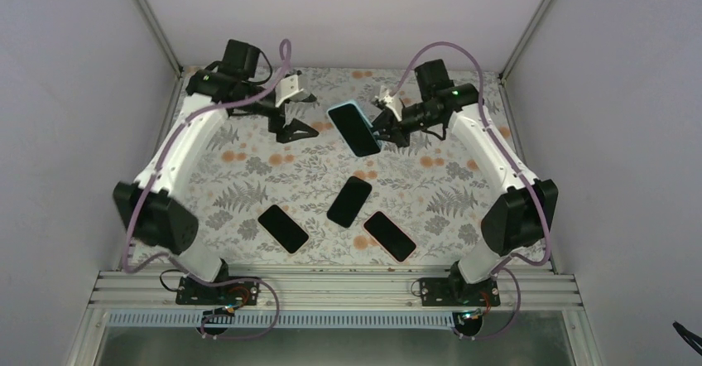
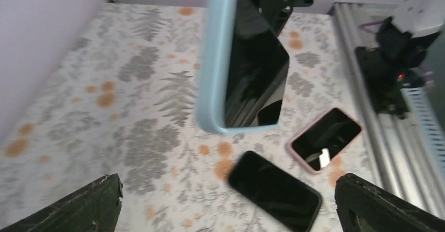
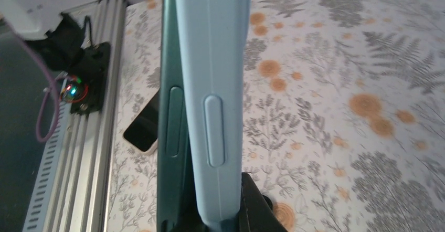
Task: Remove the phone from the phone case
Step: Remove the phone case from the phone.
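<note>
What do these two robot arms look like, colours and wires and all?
The left arm and right arm match: smooth white shells between chunky black joint housings, black jaws at the tips, and a lilac cable looping along each. A green light glows near the right wrist.

phone case (image 3: 210, 59) — cropped top and bottom, black phone (image 2: 274, 190) blurred

Left arm (image 1: 178, 142) and right arm (image 1: 495, 152) — white links, black joints — trail mauve cables (image 1: 284, 55) (green light (image 1: 454, 93) aglow).
</note>
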You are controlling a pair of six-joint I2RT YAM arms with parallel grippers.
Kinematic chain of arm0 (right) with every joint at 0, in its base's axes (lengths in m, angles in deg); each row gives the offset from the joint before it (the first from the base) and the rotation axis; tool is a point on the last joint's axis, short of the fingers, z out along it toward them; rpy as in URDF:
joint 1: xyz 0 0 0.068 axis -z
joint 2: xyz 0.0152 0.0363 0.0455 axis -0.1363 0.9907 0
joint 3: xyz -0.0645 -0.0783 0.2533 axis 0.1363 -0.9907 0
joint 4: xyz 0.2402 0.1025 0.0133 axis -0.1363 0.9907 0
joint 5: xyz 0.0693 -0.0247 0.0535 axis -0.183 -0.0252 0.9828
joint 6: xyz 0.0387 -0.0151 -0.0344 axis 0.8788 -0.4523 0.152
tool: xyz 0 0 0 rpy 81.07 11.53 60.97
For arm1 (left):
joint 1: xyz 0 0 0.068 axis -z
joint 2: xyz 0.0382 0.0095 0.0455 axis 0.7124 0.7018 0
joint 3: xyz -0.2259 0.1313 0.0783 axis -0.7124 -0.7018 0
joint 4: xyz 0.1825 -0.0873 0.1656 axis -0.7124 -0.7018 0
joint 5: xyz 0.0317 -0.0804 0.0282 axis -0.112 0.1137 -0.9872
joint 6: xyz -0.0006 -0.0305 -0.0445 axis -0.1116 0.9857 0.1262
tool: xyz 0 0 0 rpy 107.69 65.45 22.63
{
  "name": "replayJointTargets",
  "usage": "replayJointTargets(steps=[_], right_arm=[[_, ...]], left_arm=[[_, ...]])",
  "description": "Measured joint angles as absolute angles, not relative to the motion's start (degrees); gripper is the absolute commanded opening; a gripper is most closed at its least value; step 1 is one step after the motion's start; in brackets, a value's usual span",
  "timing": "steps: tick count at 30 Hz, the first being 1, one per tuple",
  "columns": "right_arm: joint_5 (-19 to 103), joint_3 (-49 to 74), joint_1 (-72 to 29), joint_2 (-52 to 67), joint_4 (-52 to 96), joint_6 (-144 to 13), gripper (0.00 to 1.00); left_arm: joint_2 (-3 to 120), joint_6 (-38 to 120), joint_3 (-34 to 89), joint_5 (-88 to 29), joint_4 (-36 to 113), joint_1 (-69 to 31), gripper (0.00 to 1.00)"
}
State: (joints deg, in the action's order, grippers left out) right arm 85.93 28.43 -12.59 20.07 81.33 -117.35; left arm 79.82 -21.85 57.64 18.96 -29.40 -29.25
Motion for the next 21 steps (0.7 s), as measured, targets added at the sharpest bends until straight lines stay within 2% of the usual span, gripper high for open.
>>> replayJointTargets(steps=[5,9,13,21], right_arm=[[84.4,26.1,-9.9,19.8,73.6,-107.8,0.04],[76.0,25.3,-10.1,20.0,64.3,-93.6,0.04],[68.9,29.3,-10.1,22.5,59.2,-81.9,0.03],[60.1,32.7,-11.7,26.2,55.9,-71.6,0.03]], left_arm=[[66.6,-12.2,43.1,7.0,-6.6,-26.2,1.00],[60.9,-8.4,31.2,-9.7,11.7,-16.1,1.00],[63.3,-5.2,27.1,-21.6,22.7,-7.9,1.00],[69.5,-0.1,24.3,-35.8,37.8,-3.5,1.00]])
